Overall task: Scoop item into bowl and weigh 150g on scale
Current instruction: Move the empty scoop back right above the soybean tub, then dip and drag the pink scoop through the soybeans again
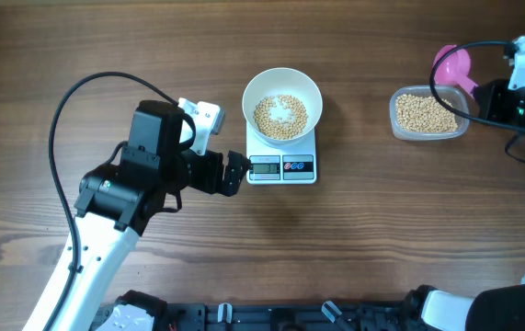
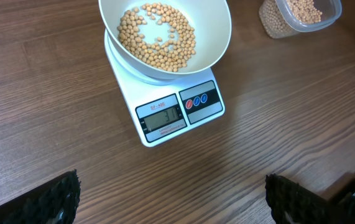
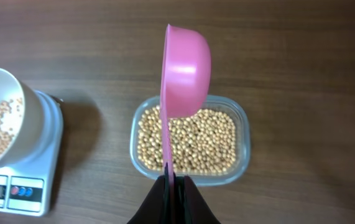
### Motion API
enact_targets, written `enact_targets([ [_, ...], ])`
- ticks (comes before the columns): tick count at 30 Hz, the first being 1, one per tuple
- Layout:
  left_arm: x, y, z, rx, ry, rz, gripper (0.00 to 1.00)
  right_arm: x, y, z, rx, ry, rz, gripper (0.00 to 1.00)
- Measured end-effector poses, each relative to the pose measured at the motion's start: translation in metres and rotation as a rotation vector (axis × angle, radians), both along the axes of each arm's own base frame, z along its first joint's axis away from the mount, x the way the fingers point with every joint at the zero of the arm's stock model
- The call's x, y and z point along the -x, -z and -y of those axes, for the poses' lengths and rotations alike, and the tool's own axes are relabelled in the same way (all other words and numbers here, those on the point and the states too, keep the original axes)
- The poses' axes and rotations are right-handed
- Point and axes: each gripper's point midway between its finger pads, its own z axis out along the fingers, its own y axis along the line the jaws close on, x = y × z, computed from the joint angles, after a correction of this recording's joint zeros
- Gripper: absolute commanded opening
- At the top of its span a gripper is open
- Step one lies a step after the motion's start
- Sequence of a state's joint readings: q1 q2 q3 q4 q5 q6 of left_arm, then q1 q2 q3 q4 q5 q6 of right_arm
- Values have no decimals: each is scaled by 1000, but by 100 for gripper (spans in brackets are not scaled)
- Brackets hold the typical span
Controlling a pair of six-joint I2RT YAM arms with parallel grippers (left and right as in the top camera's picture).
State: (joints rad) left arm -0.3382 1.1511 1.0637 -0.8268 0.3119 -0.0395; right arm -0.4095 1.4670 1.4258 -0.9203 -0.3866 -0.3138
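The white bowl [image 1: 255,97] stands centred on the kitchen scale [image 1: 281,179], mid-table; a thin layer of beans [image 1: 280,118] covers its bottom, sparse at the centre. The scale's front strip carries 1 grey display and 3 round buttons; the digits are too small to read with certainty.

The left gripper [image 1: 239,173] sits well above the wooden table [image 1: 336,257], near the scale's left side and pointing at it; its jaws stand fully apart and hold nothing.

A clear plastic tub [image 1: 394,115] sits to the right, well apart from the scale; a deeper bed of beans [image 1: 425,114] fills it.

The right gripper [image 3: 173,183] has its jaws closed tight on the thin handle of a pink scoop [image 3: 186,68]; the scoop is turned on edge and hangs over the tub's far side; whether it carries beans cannot be told.
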Motion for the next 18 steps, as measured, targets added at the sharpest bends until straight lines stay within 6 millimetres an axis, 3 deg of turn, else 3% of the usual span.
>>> enact_targets([
  [6, 0, 0, 0, 0, 0, 0, 100, 7, 9, 12, 80, 33, -57, 4],
  [12, 0, 0, 0, 0, 0, 0, 100, 6, 15, 2, 148, 6, -92, 4],
  [18, 0, 0, 0, 0, 0, 0, 100, 9, 34, -13, 219, -38, -148, 4],
])
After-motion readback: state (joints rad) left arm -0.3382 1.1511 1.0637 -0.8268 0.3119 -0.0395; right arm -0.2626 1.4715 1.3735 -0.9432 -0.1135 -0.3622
